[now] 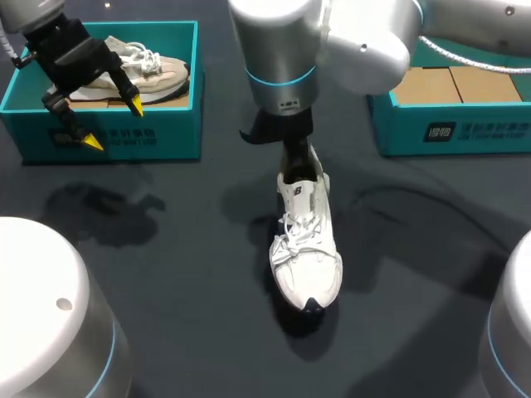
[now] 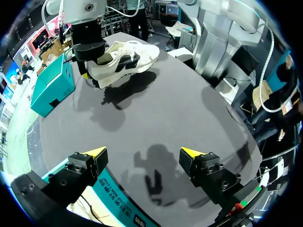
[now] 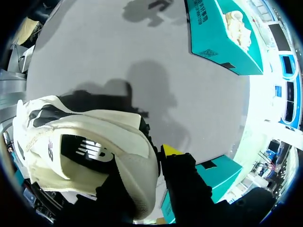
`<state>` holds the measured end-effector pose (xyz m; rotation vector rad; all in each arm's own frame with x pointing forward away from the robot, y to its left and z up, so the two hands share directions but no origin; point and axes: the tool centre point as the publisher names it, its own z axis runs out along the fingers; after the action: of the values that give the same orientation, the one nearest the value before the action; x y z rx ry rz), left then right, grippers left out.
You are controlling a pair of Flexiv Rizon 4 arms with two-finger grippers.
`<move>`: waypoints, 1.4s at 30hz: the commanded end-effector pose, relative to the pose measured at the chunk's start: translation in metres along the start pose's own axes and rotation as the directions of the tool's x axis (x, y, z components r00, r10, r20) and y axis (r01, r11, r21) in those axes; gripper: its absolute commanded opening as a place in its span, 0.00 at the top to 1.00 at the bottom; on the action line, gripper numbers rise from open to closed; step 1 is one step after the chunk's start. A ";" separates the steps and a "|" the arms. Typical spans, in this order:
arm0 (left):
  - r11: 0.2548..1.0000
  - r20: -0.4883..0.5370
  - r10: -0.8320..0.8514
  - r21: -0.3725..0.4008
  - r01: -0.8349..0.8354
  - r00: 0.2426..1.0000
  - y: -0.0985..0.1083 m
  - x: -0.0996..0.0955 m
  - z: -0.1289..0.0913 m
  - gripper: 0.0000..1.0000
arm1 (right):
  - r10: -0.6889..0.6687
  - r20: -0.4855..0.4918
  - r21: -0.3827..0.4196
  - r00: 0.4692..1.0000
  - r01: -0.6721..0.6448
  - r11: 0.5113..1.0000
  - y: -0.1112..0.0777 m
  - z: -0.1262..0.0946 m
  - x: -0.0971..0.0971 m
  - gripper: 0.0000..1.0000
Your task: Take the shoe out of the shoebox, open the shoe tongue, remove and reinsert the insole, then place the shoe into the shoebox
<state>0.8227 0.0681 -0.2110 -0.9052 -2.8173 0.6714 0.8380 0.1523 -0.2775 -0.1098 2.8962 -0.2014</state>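
A white shoe (image 1: 305, 240) with a dark logo hangs over the middle of the dark table, toe toward the front edge, its shadow below it. My right gripper (image 1: 295, 159) is shut on its heel collar. In the right wrist view one yellow-tipped finger (image 3: 170, 150) presses outside the heel of the shoe (image 3: 85, 151); the other is hidden inside. My left gripper (image 1: 114, 124) hangs open and empty over the front wall of the left teal shoebox (image 1: 166, 124). From the left wrist, the shoe (image 2: 125, 56) shows far ahead of that open gripper (image 2: 142, 152).
The left shoebox holds a second, beige shoe (image 1: 145, 70). A second teal shoebox (image 1: 448, 128) with brown cardboard inside stands at the back right. Bare dark table (image 1: 166, 249) lies around and in front of the hanging shoe.
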 end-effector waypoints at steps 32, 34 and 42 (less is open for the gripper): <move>1.000 -0.002 0.000 -0.002 0.000 1.000 0.000 0.000 -0.001 0.00 | 0.010 0.059 0.065 0.998 -0.014 0.998 -0.154 -0.121 -0.051 1.00; 1.000 -0.002 0.000 -0.002 0.000 1.000 0.000 0.000 -0.001 0.00 | -0.007 0.057 0.057 0.998 0.003 0.998 -0.164 -0.124 -0.058 1.00; 1.000 -0.002 0.000 -0.002 0.000 1.000 0.000 0.000 -0.001 0.00 | -0.036 0.066 0.088 0.997 0.030 0.996 -0.200 -0.139 -0.089 1.00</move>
<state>0.8227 0.0681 -0.2110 -0.9052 -2.8173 0.6714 0.8969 -0.0072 -0.1056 -0.1307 2.8043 -0.3465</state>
